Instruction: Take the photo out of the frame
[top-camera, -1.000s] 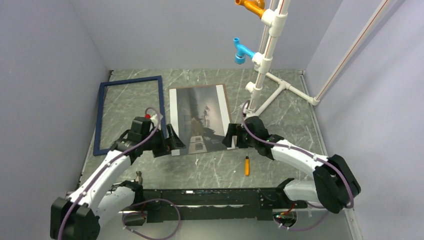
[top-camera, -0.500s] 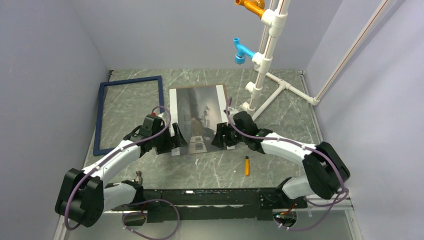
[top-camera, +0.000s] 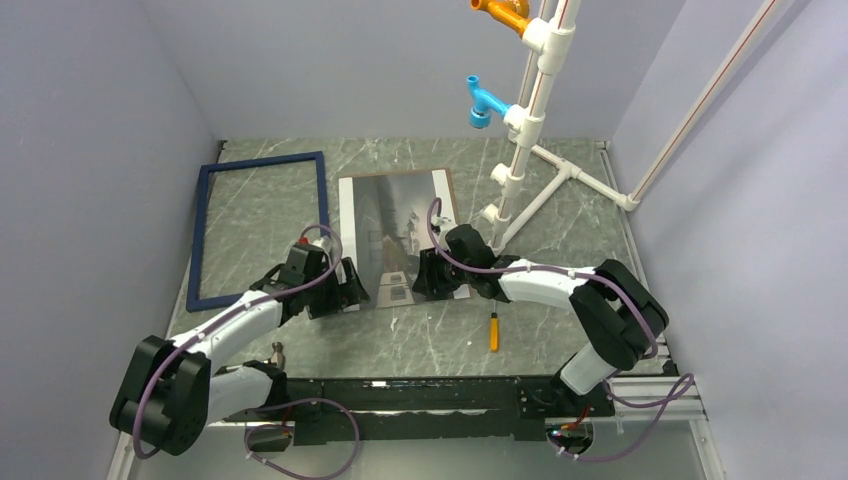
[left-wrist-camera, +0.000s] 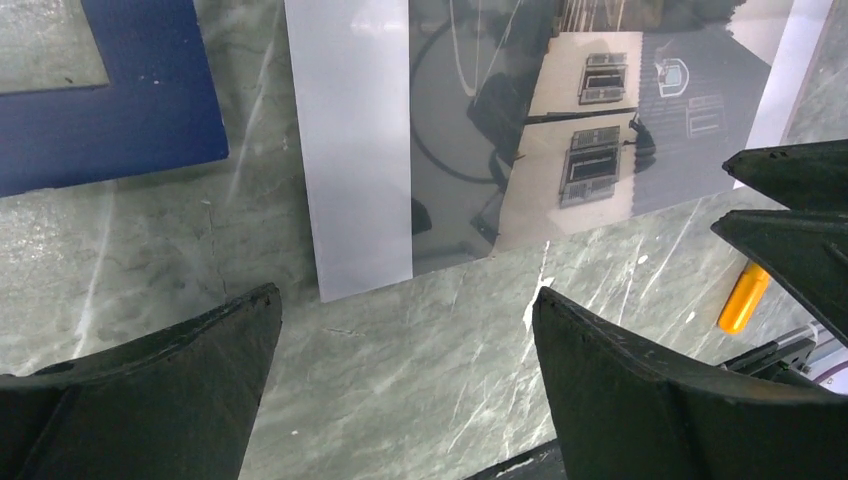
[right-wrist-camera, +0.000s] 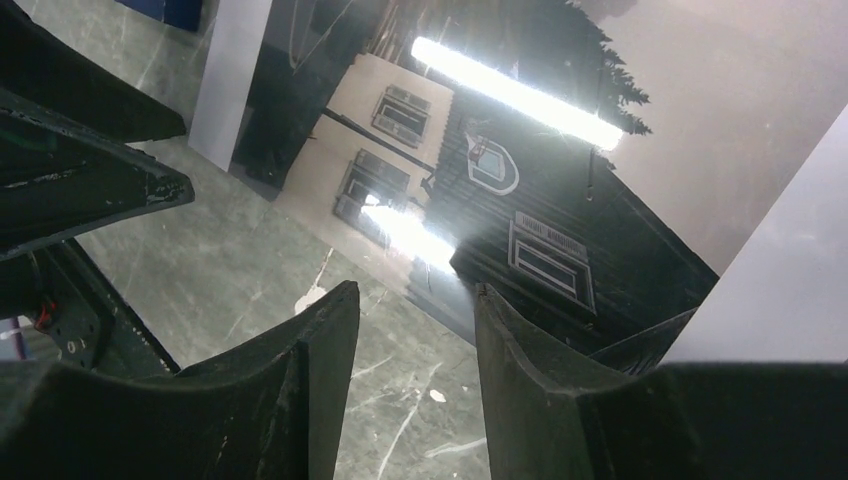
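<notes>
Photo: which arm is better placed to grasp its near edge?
Probably right: the right gripper straddles the photo's near edge, jaws half open; the left gripper hangs wide open, short of it.

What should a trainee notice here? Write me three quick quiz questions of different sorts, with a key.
1. True or false: the photo lies outside the frame.
2. Compare the left gripper and the right gripper: whose jaws stand wider? A left, B right, C equal.
3. What colour is the pen-like tool near the photo's near right corner?
Key: 1 true; 2 A; 3 orange.
</notes>
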